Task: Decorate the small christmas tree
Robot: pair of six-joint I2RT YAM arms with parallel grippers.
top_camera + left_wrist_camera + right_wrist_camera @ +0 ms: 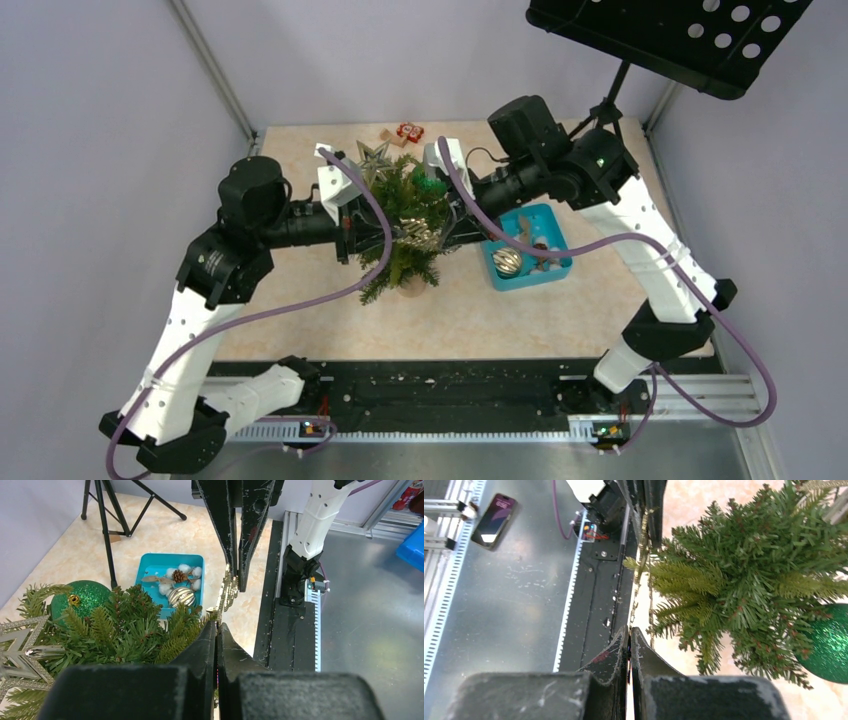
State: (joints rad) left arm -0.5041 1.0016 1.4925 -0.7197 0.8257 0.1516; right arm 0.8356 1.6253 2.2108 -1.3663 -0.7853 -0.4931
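Observation:
The small christmas tree [405,215] stands mid-table, with a silver star [373,155] at its top and a green glitter ball [80,597] on one side. A thin gold bead garland [227,587] hangs along the tree's near side, stretched between both grippers. In its wrist view, my left gripper [217,626] is shut on one end of the garland, at the edge of the branches [125,630]. My right gripper [629,629] is shut on the other end of the garland [639,580], just beside the lower branches [744,580].
A teal tray [545,212] right of the tree holds a gold-and-white striped ball [507,261], cotton puffs and a pine cone. A black music stand [670,35] rises on its tripod at the back right. Small red and wooden pieces [405,131] lie behind the tree. A phone [494,520] lies on the metal bench.

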